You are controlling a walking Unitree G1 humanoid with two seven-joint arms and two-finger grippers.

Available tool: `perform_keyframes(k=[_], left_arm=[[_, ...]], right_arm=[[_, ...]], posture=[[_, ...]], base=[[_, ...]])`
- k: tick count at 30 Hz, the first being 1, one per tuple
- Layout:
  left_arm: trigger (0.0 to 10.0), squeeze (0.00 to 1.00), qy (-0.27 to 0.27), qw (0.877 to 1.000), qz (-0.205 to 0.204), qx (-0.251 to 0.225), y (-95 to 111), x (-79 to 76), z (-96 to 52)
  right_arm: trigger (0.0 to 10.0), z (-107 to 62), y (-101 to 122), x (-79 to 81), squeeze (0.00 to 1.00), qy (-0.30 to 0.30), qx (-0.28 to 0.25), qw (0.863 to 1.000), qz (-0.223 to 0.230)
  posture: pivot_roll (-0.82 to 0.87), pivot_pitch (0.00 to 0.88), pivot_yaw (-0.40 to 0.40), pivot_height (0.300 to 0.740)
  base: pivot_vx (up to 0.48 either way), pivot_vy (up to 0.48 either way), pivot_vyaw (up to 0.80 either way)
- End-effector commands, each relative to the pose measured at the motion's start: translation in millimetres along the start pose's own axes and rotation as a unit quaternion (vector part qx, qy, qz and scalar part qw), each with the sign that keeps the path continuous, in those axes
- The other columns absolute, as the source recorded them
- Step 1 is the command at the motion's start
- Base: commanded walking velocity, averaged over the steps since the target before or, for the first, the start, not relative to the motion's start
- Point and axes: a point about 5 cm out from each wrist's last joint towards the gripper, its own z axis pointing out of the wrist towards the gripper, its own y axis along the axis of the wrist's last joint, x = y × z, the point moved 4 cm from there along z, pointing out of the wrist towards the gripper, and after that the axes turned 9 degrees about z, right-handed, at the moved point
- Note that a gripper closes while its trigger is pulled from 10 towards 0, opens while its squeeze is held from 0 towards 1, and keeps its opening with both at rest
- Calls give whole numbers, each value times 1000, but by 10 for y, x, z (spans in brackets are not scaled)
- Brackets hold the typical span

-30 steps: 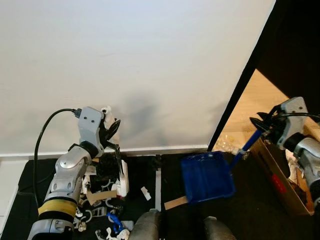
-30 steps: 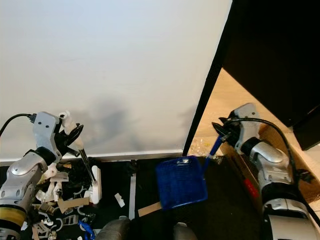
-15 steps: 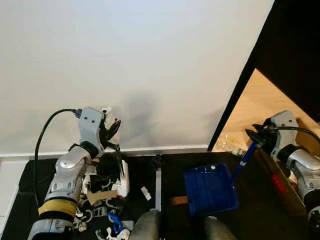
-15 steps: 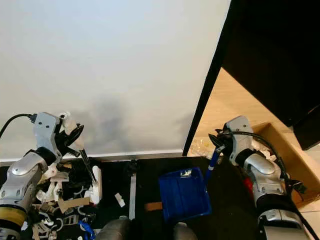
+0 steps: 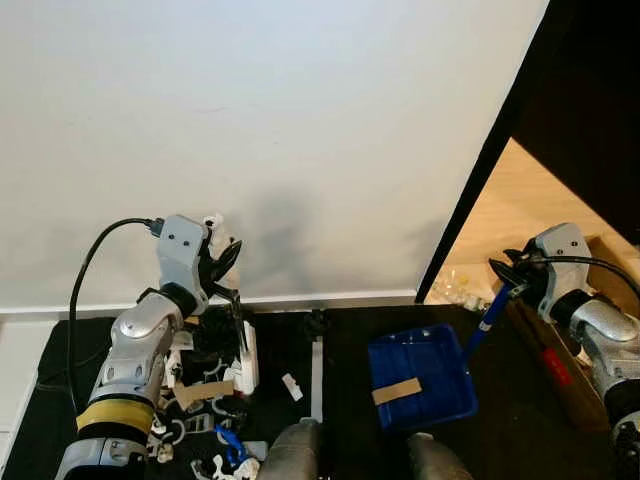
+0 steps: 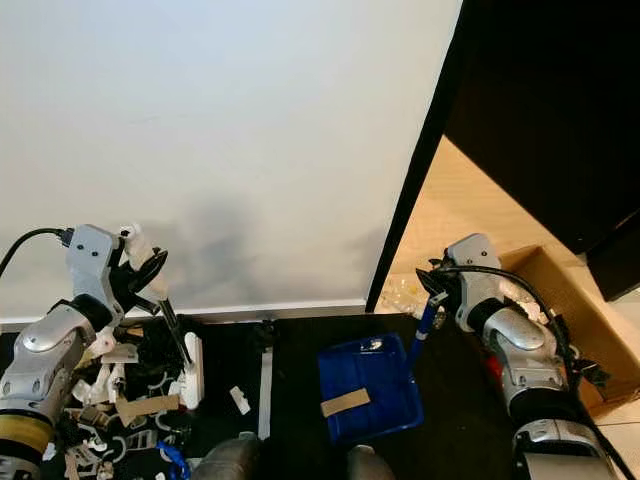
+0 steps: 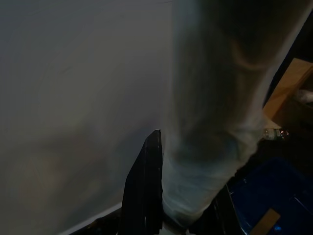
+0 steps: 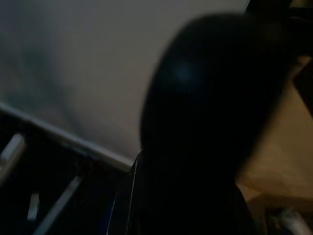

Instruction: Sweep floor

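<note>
Compared with half a second earlier, a tan cardboard strip (image 5: 397,391) now lies inside the blue plastic dustpan (image 5: 421,375), which rests flat on the black floor (image 5: 345,345), its thin blue handle pinched by the right end effector (image 5: 511,277). Left end effector (image 5: 226,272) is clamped on a white brush (image 5: 243,345) standing beside a litter pile (image 5: 205,400) of white and tan scraps at the white wall (image 5: 250,130).

no readable text, labels or numbers anywhere
</note>
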Motion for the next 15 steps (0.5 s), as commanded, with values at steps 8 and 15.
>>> perform_keyframes(k=[8,15], left_arm=[[10000,0,9,1000,3,-12,44,12,3],[10000,0,12,999,2,-30,140,38,45]], right_arm=[[10000,108,5,181,0,-33,-38,998,34],[10000,137,73,215,0,-30,-51,998,6]], posture=[[189,215,75,740],[186,216,74,740]], base=[[0,0,0],[0,0,0]])
